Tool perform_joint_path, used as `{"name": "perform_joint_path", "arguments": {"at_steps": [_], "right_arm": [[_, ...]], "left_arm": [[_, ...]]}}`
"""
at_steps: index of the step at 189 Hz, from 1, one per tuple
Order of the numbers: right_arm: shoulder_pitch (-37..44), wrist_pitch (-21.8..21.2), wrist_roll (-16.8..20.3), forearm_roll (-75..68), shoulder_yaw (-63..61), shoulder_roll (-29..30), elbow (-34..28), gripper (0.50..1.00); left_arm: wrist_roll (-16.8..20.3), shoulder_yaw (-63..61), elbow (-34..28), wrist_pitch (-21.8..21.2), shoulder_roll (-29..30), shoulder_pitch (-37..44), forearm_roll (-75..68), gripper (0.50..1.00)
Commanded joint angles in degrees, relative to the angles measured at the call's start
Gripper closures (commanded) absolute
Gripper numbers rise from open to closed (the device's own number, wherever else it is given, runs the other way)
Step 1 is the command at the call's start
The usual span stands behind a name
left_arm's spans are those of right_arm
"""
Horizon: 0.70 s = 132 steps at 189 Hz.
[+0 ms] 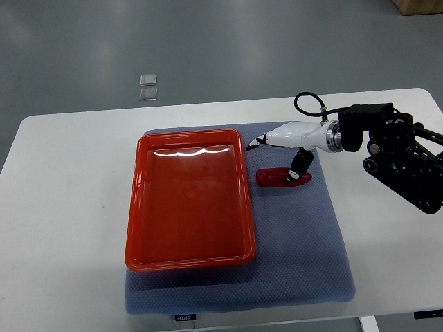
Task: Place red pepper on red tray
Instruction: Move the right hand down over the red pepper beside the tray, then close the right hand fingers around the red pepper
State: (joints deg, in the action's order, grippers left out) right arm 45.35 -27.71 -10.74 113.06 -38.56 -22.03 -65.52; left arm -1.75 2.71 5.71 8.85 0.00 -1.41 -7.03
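Top view: the red pepper (pixel 284 177) lies on the blue mat (pixel 297 242), just right of the red tray (pixel 190 259) and directly beneath the right hand (pixel 287 149) — white, smooth-shelled, fingers spread, one dark-tipped finger touching the pepper, nothing gripped. Pepper is small, glossy, elongated. Tray is shiny, rectangular plastic — mat finely textured fabric on a white table (pixel 62 207).

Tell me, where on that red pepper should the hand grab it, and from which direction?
Probably around its middle, coming down from above. The red pepper lies flat on the blue mat, long axis running left-right, just right of the red tray. Fingers closing across its narrow width, front to back, should fit best. The right hand is already above it, one finger reaching its right end.
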Motion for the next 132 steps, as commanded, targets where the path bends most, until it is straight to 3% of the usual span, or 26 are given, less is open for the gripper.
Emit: {"name": "perform_joint_path", "arguments": {"at_steps": [1,27,94,132], "right_arm": [[-1.6,1.1,0.1,1.9,-0.1,0.1,0.6,0.587],[-2.8,2.9,1.1,2.1,-0.4,-0.2,1.3,0.593],[-2.9,2.7,1.1,2.2,-0.5,-0.4,1.3,0.632],[-3.4,2.4,1.1,3.8,-0.4,0.0,1.3,0.685]], "left_arm": [[0.0,0.0,0.0,-0.1,0.0,0.0,0.0,0.500],[0.0,0.0,0.0,0.0,0.0,0.0,0.0,0.500],[0.0,0.0,0.0,0.0,0.0,0.0,0.0,0.500],[0.0,0.0,0.0,0.0,0.0,0.0,0.0,0.500]]}}
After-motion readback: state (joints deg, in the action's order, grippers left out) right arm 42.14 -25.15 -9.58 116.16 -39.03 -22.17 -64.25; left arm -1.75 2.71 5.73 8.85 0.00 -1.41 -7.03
